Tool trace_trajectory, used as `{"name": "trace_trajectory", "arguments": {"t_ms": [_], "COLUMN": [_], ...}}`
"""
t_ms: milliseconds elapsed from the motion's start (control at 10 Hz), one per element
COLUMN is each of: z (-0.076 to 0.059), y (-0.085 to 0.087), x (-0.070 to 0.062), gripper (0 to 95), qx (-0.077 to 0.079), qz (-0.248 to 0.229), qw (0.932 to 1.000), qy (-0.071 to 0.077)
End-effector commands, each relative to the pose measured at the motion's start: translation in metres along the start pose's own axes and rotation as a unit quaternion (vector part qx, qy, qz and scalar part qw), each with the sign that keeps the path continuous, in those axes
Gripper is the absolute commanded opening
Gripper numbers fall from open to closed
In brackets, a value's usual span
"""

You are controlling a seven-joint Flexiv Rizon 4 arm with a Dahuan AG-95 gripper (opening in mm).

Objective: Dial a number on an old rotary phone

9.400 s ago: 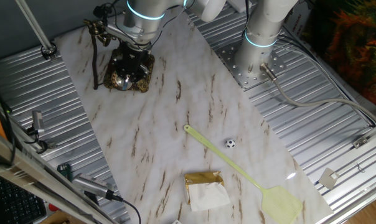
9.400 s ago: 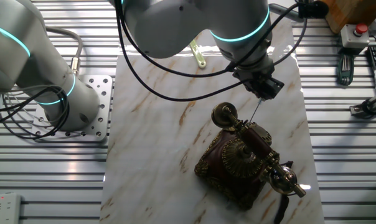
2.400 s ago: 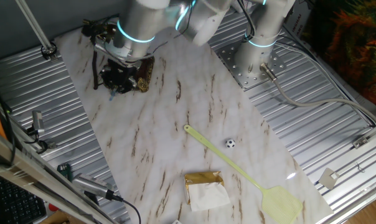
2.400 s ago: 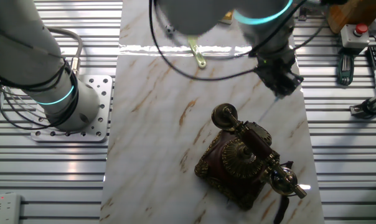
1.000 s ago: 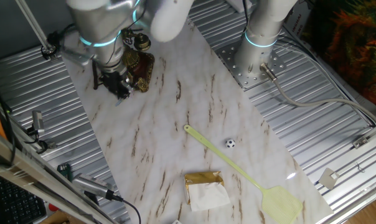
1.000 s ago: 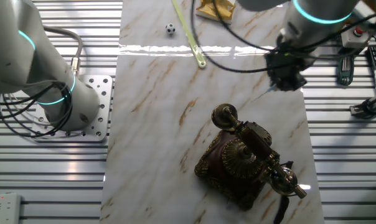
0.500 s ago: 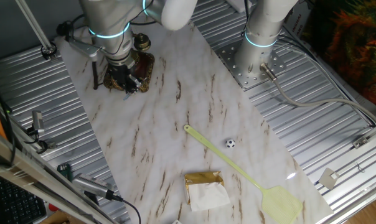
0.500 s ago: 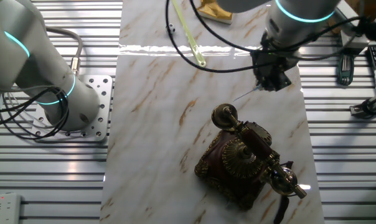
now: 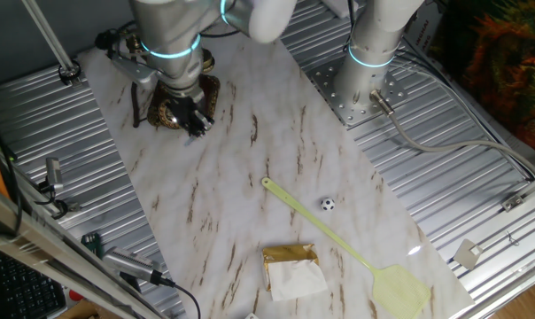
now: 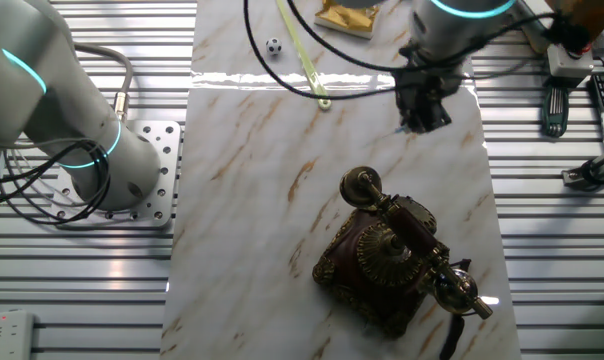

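Small antique-style rotary phone [image 10: 387, 262], ornate dark bronze-brown body w/ round brass dial on front, sits near one end of the marble-pattern worktop [image 10: 252, 170]; dark red-and-brass handset [image 10: 407, 235] lies across its cradle. Black two-finger claw [image 10: 422, 108] hangs above the worktop, apart from the phone on the handset side; whether its jaws are spread or closed I cannot tell, too dark and small. A thin probe-like tip may stick out below it, not sure.

Handling, as judgement: body looks cast, stiff, prob. fairly heavy for its size, but small, so a hard sideways push on the dial could slide it on the smooth marble. Handset only rests on the cradle, easy to knock off. Best contact pt = a finger hole near the dial rim, pressed lightly and swept round; avoid handset and raised ornament. Brass likely slippery, so go in near-vertical.
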State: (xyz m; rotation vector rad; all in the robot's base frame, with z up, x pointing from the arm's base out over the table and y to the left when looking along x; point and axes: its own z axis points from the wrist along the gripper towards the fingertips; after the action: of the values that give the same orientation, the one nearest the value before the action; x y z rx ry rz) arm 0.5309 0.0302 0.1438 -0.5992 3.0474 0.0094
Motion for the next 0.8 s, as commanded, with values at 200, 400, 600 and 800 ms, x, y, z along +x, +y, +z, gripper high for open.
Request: {"name": "trace_trajectory", "arguments": {"t_ms": [200, 400, 600, 800], "z": [0.0021, 0.0055, 0.0061, 0.0062], "y": [0.0017, 0.0069, 0.0087, 0.0088], "x": [0.0011, -0.0012, -0.0020, -0.0019], "gripper": [0.0, 0.0, 0.0, 38.0], "qx": [0.002, 0.006, 0.005, 0.007], "qz": [0.000, 0.012, 0.021, 0.012], "qw": [1.0000, 0.9998, 0.9997, 0.9998], "qy": [-0.009, -0.013, -0.014, -0.017]}}
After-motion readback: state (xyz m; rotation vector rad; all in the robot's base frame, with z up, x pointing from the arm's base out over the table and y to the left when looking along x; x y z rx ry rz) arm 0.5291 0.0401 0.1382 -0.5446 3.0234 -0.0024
